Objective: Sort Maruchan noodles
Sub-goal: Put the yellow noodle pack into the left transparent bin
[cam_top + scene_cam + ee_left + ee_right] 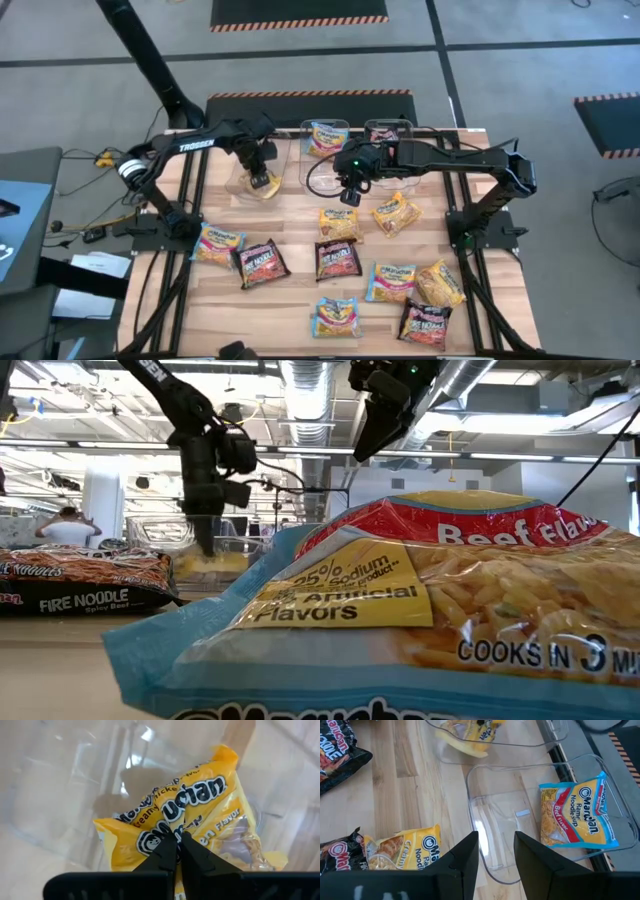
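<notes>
Left claw [177, 840] shut above yellow packet [195, 815]

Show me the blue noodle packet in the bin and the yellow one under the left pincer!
blue noodle packet [577, 815], right wrist view, middle of its front.
yellow noodle packet [200, 795], left wrist view, on its printed logo.
left pincer [177, 837], left wrist view, at its shut tips.

The flat crinkly yellow-orange noodle packet [185, 825] carries black lettering and a black-and-white round logo. The square light blue noodle packet [577, 815] has a red band, white lettering and a yellow noodle picture. The black noodle packet [262, 262] shows red and white print. The clear plastic bin [520, 820] is colourless, the slatted wooden surface [290, 300] pale tan, its frame black
</notes>
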